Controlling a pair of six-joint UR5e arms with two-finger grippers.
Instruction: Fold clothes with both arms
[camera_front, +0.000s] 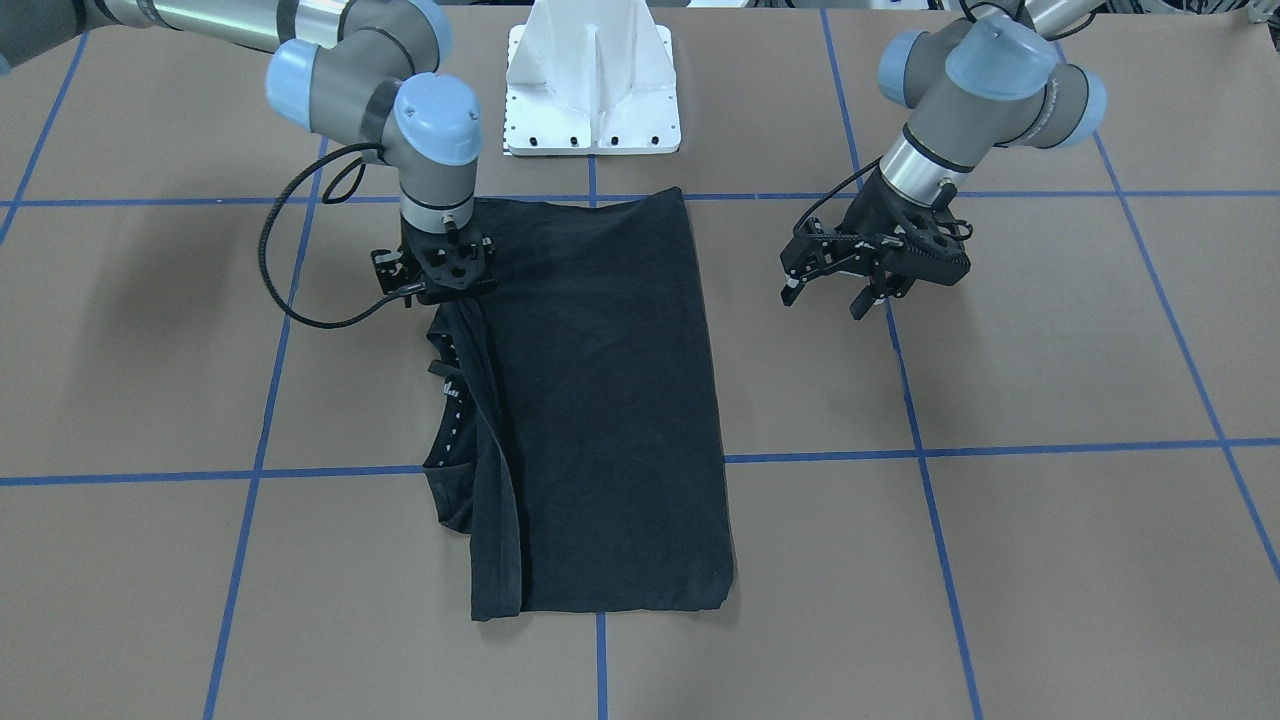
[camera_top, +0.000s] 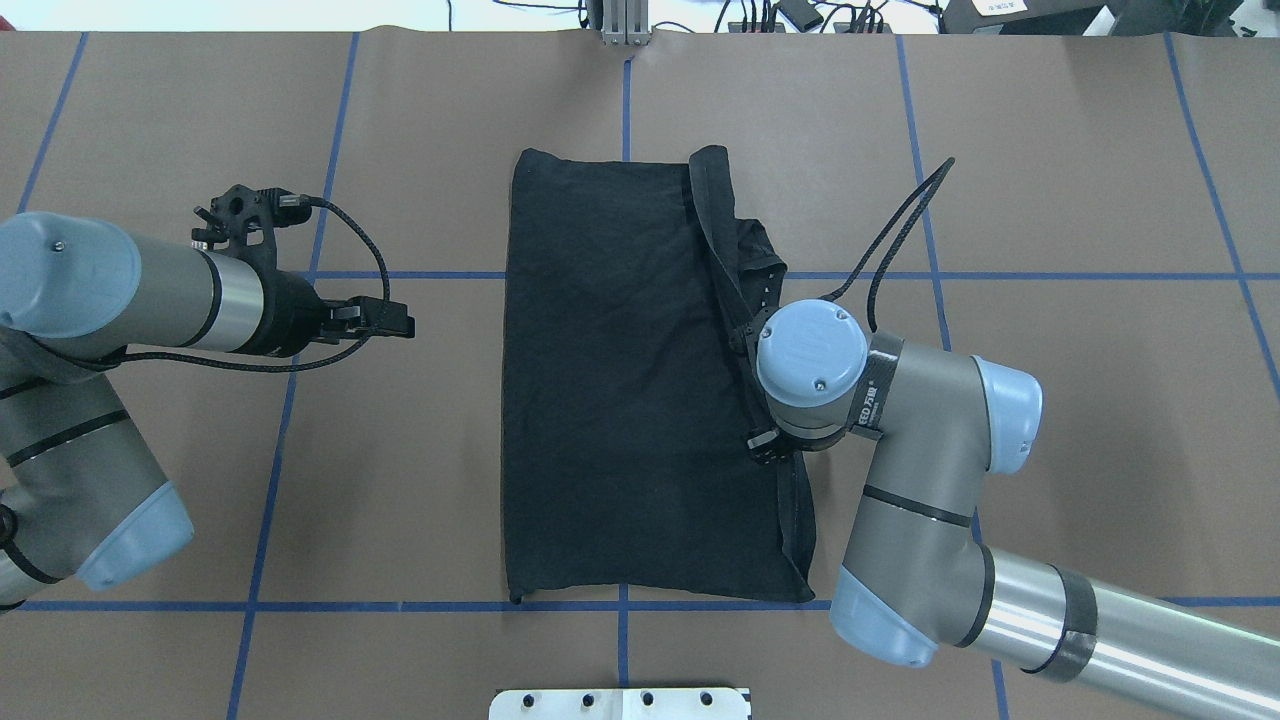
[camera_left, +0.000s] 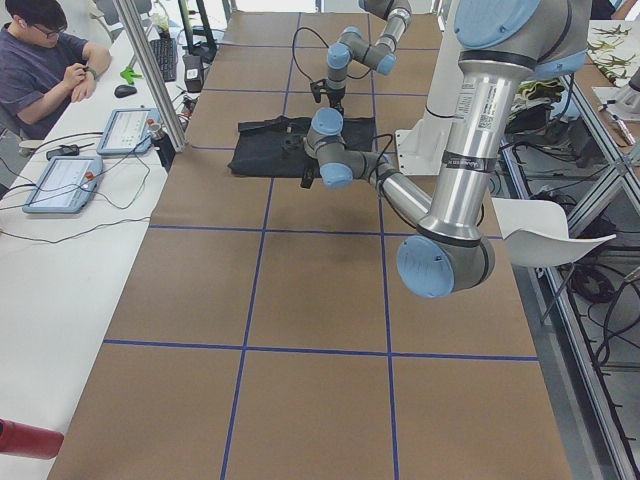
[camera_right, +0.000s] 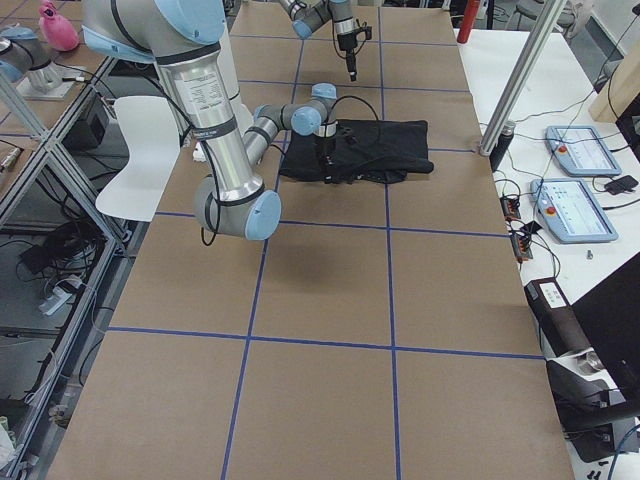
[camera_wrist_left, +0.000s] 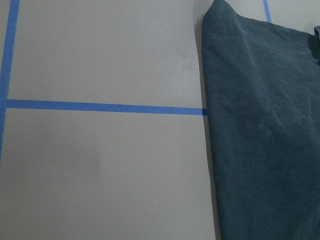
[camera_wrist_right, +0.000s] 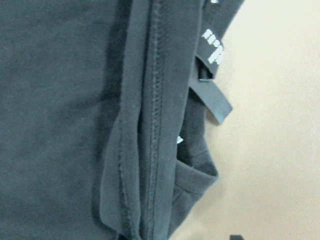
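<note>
The black T-shirt (camera_front: 610, 400) lies folded into a long rectangle mid-table (camera_front: 1050, 560), its hem along the long right edge; the risk, as I judge it, is that the right gripper (camera_front: 441, 278), low on the shirt's doubled right edge beside the protruding collar, drags that loose layer and spoils the fold; whether its jaws hold cloth I cannot tell; the left gripper (camera_front: 825, 300) hangs open and empty, well apart on the shirt's left.
</note>
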